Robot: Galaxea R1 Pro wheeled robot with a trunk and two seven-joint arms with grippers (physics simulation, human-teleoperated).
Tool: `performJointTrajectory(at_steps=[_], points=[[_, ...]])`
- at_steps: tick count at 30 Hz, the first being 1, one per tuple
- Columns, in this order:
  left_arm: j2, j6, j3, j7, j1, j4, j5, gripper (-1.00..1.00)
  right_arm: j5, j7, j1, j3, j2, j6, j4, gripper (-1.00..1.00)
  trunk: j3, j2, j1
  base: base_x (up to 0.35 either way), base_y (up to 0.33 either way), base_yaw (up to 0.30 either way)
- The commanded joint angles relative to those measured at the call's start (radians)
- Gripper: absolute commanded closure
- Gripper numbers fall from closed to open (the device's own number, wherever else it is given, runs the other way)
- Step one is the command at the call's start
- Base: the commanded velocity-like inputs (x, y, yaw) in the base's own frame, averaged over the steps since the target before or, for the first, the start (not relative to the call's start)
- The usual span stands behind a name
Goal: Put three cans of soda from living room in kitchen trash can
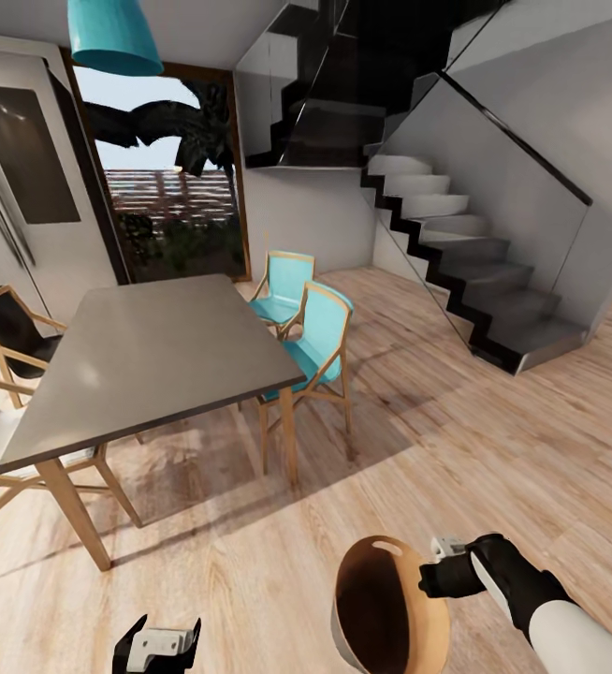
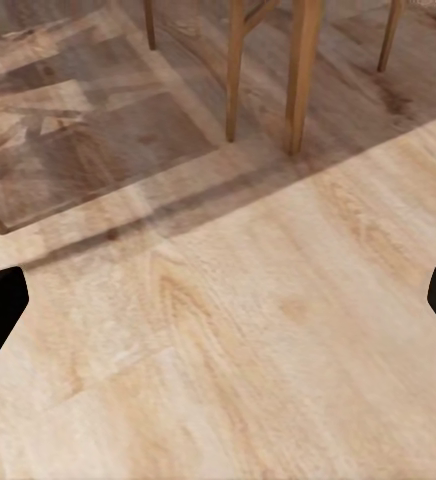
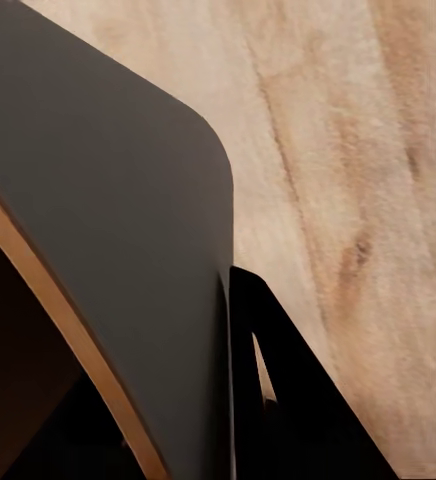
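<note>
the right gripper pinches the rim of the wooden bin, mouth tipped toward the table; the left gripper hangs spread, holding nothing, near left.

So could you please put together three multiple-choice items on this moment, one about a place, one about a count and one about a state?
1. Where does the staircase stand in the head view?
A. Right of the grey table
B. Left of the grey table
C. Behind the robot

2. How many turquoise chairs stand at the grey table?
A. One
B. Two
C. Four

3. What is the right gripper doing?
A. Hanging open over the floor
B. Gripping the rim of the wooden basket
C. Holding a can

Answers: 1 A, the stairs climb at the right; 2 B, two turquoise seats sit at its right side; 3 B, its fingers close on the basket's rim, while the left gripper is open.
</note>
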Motion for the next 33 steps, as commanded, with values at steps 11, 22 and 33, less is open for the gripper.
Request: performJointTrajectory(at_steps=[11,22,33], points=[[0.0,0.0,0.004,0.002,0.0,0.009,0.003,-1.0,0.081,0.019,0.101,-0.013,-0.069,-0.077,0.0,1.0,0.035,0.077,-0.042,0.0,0.0,0.0],[0.0,-0.007,0.004,0.002,0.0,0.008,0.0,-1.0,0.082,0.018,0.108,-0.016,-0.079,-0.092,0.0,1.0,0.05,0.112,-0.061,0.0,0.0,0.0],[0.001,-0.009,0.001,0.002,0.0,0.01,0.0,-1.0,0.081,0.007,0.108,-0.017,-0.082,-0.092,0.0,1.0,0.049,0.112,-0.061,0.0,0.0,-0.072]])
